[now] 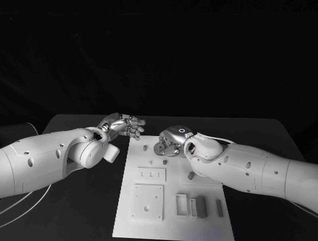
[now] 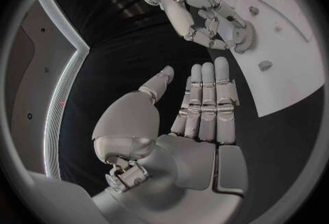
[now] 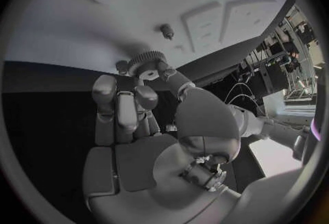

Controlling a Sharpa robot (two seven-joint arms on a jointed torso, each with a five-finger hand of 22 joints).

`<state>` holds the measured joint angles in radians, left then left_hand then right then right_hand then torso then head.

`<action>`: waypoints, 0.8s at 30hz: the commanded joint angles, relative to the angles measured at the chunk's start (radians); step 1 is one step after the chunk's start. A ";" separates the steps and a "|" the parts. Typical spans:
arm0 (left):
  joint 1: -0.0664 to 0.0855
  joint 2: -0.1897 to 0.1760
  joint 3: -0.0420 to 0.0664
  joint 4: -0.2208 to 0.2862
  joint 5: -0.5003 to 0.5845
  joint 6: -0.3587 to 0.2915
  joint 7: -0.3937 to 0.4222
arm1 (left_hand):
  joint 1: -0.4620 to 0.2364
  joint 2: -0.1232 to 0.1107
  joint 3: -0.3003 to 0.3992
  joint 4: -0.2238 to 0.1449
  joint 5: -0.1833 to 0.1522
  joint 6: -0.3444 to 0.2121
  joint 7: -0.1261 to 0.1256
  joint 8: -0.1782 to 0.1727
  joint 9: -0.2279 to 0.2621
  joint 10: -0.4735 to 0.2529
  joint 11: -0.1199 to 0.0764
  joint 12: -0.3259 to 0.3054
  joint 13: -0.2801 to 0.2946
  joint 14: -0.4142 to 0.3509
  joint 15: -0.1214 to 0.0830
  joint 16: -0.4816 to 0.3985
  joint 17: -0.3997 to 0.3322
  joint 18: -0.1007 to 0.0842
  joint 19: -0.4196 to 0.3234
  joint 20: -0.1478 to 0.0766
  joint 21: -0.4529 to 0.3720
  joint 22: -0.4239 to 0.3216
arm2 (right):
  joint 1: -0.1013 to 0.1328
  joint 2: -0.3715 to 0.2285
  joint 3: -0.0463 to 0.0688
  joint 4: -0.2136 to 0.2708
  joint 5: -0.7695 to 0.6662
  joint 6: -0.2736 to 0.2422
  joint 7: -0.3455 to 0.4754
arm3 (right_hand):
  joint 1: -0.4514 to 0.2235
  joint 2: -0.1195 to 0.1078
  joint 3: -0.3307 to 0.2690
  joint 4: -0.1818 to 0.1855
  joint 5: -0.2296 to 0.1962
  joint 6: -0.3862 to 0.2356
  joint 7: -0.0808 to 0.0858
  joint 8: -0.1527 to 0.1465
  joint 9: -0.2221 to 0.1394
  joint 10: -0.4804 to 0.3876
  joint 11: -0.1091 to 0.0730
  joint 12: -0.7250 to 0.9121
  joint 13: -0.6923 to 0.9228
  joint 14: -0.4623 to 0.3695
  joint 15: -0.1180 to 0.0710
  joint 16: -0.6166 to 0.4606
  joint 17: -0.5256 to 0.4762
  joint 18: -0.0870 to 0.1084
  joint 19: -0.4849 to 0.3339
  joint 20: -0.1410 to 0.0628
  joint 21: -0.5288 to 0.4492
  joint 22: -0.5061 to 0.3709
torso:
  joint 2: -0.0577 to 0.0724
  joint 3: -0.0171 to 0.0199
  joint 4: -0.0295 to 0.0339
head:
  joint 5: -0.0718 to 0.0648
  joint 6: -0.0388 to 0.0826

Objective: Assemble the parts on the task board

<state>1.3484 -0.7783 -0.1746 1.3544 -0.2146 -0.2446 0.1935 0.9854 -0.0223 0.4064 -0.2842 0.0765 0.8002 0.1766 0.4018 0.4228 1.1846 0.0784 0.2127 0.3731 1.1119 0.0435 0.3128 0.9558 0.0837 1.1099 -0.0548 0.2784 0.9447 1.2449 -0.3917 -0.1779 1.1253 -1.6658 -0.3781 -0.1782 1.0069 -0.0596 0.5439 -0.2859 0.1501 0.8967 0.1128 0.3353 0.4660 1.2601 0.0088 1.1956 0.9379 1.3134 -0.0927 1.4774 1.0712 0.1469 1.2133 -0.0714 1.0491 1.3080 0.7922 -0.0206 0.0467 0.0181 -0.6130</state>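
Right wrist view: silver right hand (image 3: 137, 98) pinches a small toothed grey gear (image 3: 146, 61) at the white task board's (image 1: 175, 221) far end; stiff, light, best gripped by its rim. Left hand (image 1: 122, 125) hovers spread, empty.

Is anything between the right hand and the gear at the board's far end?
No. The right hand already holds the gear in its fingertips over the task board. The left hand hovers open beside the board.

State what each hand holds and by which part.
The right hand grips a small gear by its toothed rim, at the task board's far end. The left hand holds nothing, fingers straight.
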 commanded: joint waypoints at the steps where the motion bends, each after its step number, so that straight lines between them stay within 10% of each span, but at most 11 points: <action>1: 0.001 0.002 0.001 0.001 -0.002 -0.002 0.007 | 0.007 -0.005 0.007 -0.001 0.000 0.005 0.004 -0.006 0.001 -0.002 0.007 -0.004 0.002 0.006 -0.001 -0.004 0.001 0.008 0.001 -0.002 -0.006 0.002 | -0.001 0.004 -0.005 -0.008 -0.044 -0.029 -0.002 | 0.007 -0.004 0.002 -0.003 0.006 0.023 0.006 0.003 0.004 0.008 -0.003 -0.007 -0.002 0.006 -0.004 0.003 0.001 0.115 0.007 0.000 0.004 0.015 | 0.000 -0.0005 0.0005 | 0.000 0.002; 24: 0.001 0.004 0.001 -0.002 -0.002 0.005 0.003 | 0.008 -0.005 0.006 -0.001 0.000 0.004 0.004 -0.008 0.002 -0.002 0.007 -0.006 0.003 0.006 -0.001 -0.006 0.003 0.008 0.001 -0.001 -0.007 0.002 | -0.015 0.020 -0.023 -0.026 -0.093 -0.073 -0.031 | 0.019 -0.006 0.006 -0.003 0.012 0.030 0.004 0.003 0.004 0.017 -0.005 -0.012 -0.005 0.012 -0.005 0.001 -0.002 0.115 0.013 -0.001 0.005 0.015 | 0.000 -0.0016 0.0004 | 0.000 0.005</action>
<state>1.3484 -0.7763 -0.1746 1.3507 -0.2148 -0.2441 0.1913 0.9854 -0.0223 0.4064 -0.2842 0.0765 0.8002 0.1766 0.3980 0.4236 1.1846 0.0784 0.2127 0.3749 1.1116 0.0432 0.3128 0.9576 0.0767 1.1100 -0.0548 0.2784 0.9463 1.2323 -0.3721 -0.1995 1.1029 -1.7334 -0.4480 -0.1884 1.0154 -0.0694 0.5453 -0.2899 0.1550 0.9061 0.1097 0.3348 0.4688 1.2708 0.0052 1.1878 0.9347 1.3218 -0.0973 1.4773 1.0705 0.1478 1.2189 -0.0734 1.0491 1.3079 0.7923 -0.0222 0.0475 0.0185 -0.6086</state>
